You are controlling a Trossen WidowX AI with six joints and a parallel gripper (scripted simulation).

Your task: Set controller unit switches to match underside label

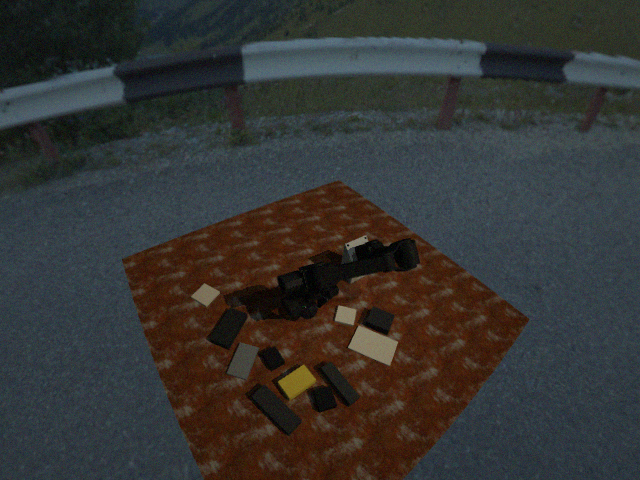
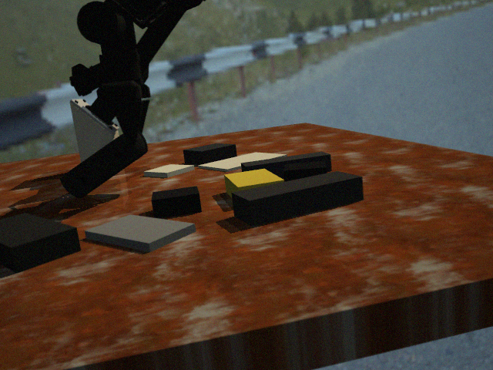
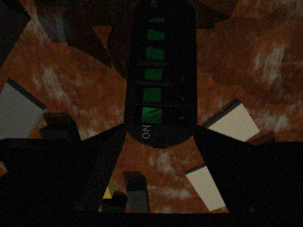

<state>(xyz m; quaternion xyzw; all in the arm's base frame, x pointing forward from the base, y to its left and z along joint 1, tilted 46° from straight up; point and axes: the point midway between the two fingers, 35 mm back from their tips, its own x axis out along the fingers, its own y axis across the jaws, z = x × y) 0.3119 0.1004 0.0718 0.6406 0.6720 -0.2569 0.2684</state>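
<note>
Above the counter [image 1: 439, 330] [image 2: 278, 270] [image 3: 270, 52], a dark controller unit [image 2: 105, 165] [image 3: 163, 71] sits tilted in the gripper [image 2: 133, 133] [image 3: 159, 128]. Gripper fairly wide, closed on the unit's sides, 1 finger per side. Lower end of unit close over the counter; contact can't be told. Top side faces wrist camera: 6 green switch parts in a row, "ON" at the near end. Pressed ends too dim to call. Underside label not visible. Top view: arm [image 1: 361, 266] [image 2: 119, 52] covers much of that area, unit hard to pick out.

Pale stand [image 1: 356, 242] [image 2: 87, 135] is upright, partly behind the arm. Near the unit: small black block [image 1: 271, 357] [image 2: 176, 202] [image 3: 59, 128], grey plate [image 1: 242, 360] [image 2: 139, 233] [image 3: 19, 111], wide dark block [image 1: 227, 328] [image 2: 38, 240]. Yellow block [image 1: 296, 381] [image 2: 253, 181] [image 3: 108, 191] lies between 2 long dark bars [image 1: 339, 383] [image 2: 298, 199] [image 3: 138, 196]. Other side: small cream tile [image 1: 345, 315] [image 2: 169, 170] [image 3: 234, 122], large cream tile [image 1: 373, 344] [image 2: 242, 161] [image 3: 208, 189], and dark box [image 1: 378, 319] [image 2: 209, 153] just beside them. 1 more cream square [image 1: 205, 294] near the counter's left edge in top view.
</note>
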